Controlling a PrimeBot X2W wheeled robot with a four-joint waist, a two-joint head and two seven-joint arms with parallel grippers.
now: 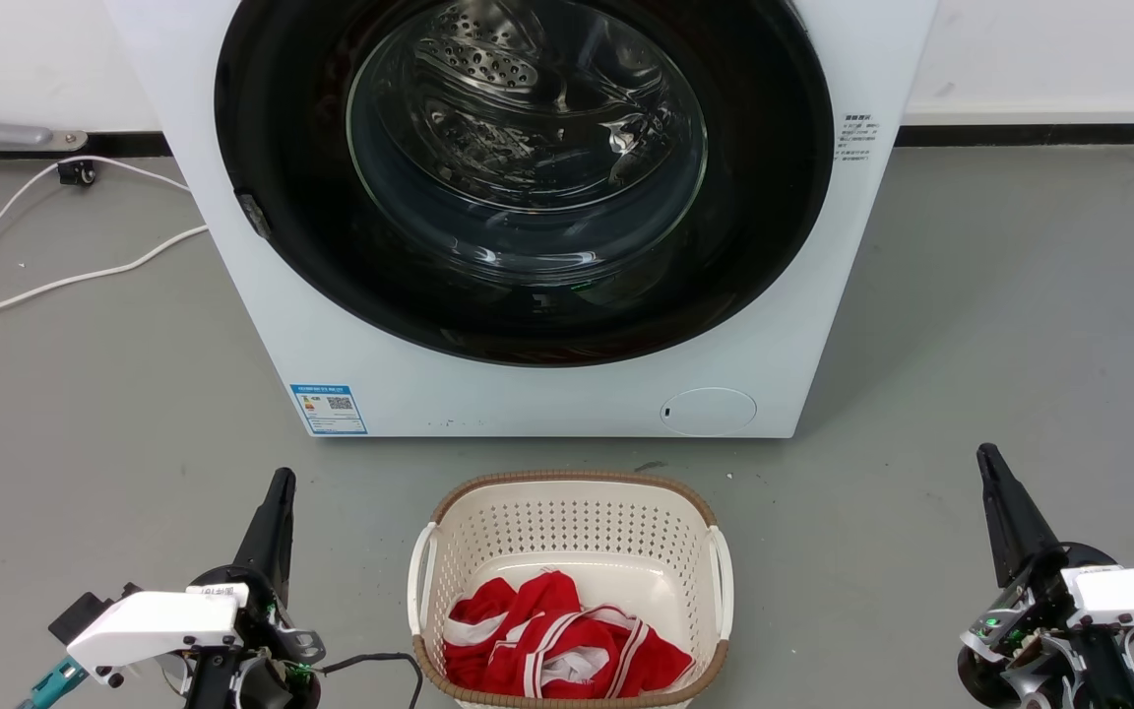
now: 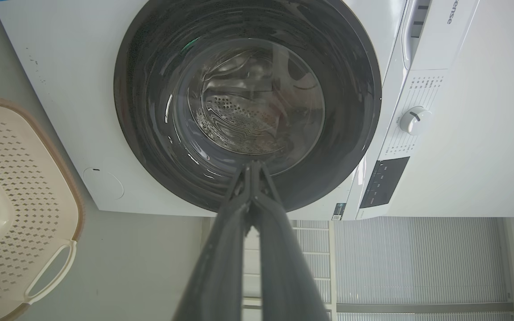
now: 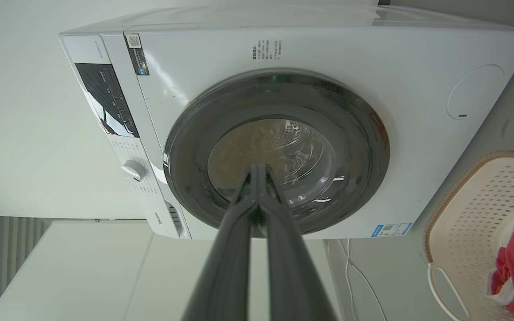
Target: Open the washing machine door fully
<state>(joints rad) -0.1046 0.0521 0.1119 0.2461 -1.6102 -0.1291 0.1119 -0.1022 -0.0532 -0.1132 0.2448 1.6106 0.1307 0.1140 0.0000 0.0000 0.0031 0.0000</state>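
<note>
Basket [image 1: 567, 480] with red garment [image 1: 567, 645]; door [image 1: 525, 177] closed

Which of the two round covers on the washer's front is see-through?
The washing machine door: large, black-rimmed, with a clear glass centre. The small round flap is opaque white.

The door [image 1: 528, 167] is finished in glossy black around smooth clear glass. Behind it, the drum [image 1: 488, 59] is seen as perforated shiny metal. The basket [image 1: 567, 532] is moulded in matt cream plastic; its brown rim is perhaps woven. The cloth [image 1: 557, 645] is red and soft.
</note>
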